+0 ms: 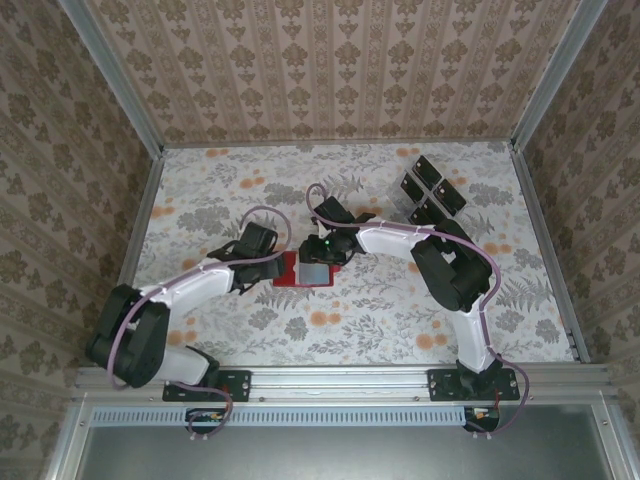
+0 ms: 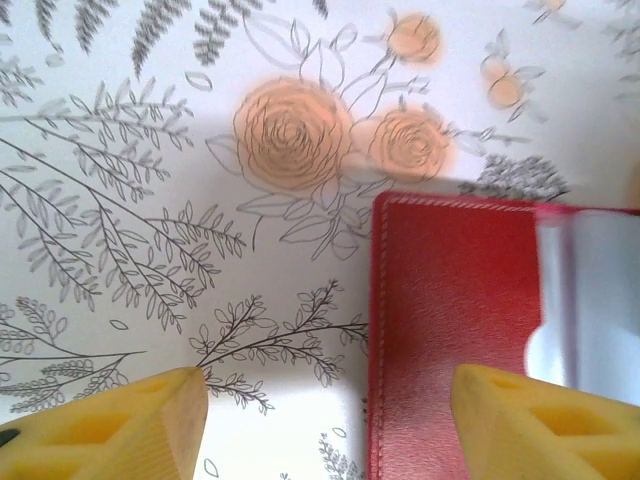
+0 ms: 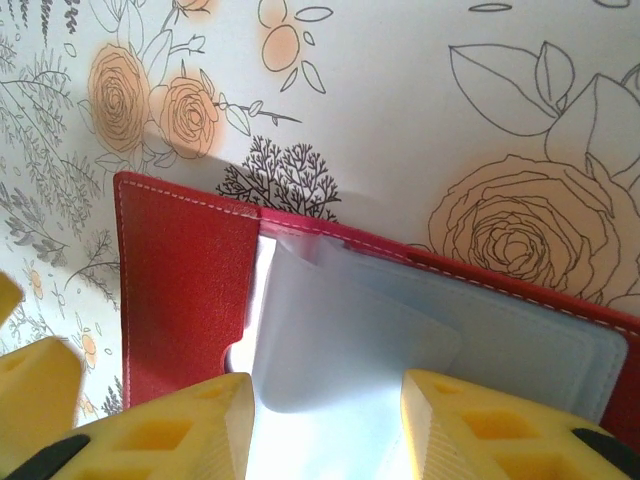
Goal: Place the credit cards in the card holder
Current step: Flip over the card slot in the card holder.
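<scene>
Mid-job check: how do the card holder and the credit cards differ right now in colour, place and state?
Colour: the card holder is red with greyish inner pockets; the credit cards are near-black. Place: the card holder lies mid-table; the credit cards sit far right, toward the back. State: the card holder is spread open, one piece; the credit cards are several, clustered together. Both are small, flat and rectangular.

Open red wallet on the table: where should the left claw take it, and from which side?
Probably the bare red flap of the wallet, at its stitched outer edge, coming in from the side of the left claw. The flap lies flat with that edge free, while the grey pockets sit under the right claw.
</scene>
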